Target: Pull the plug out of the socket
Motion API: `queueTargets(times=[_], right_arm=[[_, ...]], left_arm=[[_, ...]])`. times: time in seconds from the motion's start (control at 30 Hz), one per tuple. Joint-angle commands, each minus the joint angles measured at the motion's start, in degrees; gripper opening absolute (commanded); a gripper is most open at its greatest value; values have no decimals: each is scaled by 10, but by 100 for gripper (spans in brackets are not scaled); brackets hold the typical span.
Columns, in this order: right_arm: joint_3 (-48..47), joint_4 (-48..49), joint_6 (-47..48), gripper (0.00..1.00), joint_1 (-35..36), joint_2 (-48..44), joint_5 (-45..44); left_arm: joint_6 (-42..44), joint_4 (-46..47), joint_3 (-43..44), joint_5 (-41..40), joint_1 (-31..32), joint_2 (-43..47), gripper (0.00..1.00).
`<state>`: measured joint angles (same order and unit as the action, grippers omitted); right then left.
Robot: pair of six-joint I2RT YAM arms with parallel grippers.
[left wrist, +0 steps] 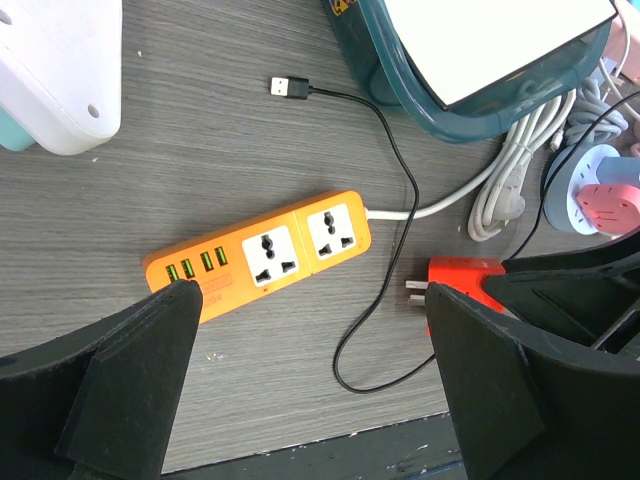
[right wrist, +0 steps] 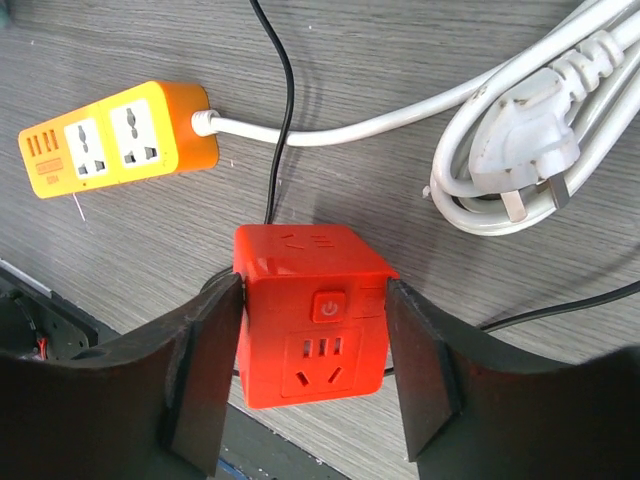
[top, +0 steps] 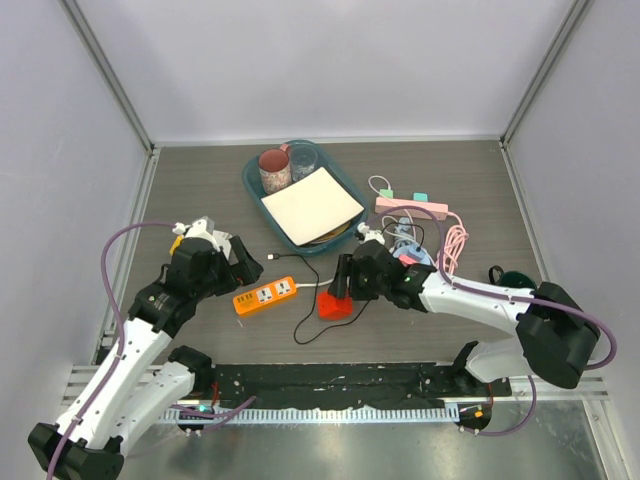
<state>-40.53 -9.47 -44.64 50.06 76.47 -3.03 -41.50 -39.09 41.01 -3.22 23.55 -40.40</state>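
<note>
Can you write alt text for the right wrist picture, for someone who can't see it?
A red cube plug sits between the right gripper's closing black fingers, apart from an orange power strip at upper left on a grey table. A coiled white cable with its plug lies at upper right.

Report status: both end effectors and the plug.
Left end effector open over orange strip. Right end effector closing on red plug, clear of strip. Black cable between them.

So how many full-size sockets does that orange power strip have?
2 on the orange power strip: a first socket beside the USB ports, a second socket at the end with the white cord. Both empty. The right pincer is closing on a red cube with another.
</note>
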Motion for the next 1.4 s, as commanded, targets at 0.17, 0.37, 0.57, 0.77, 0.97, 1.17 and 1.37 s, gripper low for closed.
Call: queueTargets(times=[0.17, 0.37, 0.57, 0.77, 0.97, 1.17, 1.37], right_arm=[[-19, -22, 17, 54, -2, -23, -18], [10, -18, -3, 56, -2, -41, -8], [43, 25, -25, 48, -2, -40, 22], [28, 48, -22, 44, -2, -27, 62], [-33, -10, 22, 44, -3, -24, 37], [-108, -91, 73, 44, -20, -44, -36], [-143, -109, 94, 47, -21, -40, -61]], left_arm=[[9, 14, 5, -3, -2, -3, 100], [9, 16, 2, -4, -3, -3, 100], [6, 17, 1, -3, -2, -5, 100], [5, 21, -1, -2, -3, -6, 100], [10, 22, 2, 12, -2, -4, 100], [-15, 7, 18, -12, -2, -13, 99], [-61, -45, 70, -123, -3, -55, 94]])
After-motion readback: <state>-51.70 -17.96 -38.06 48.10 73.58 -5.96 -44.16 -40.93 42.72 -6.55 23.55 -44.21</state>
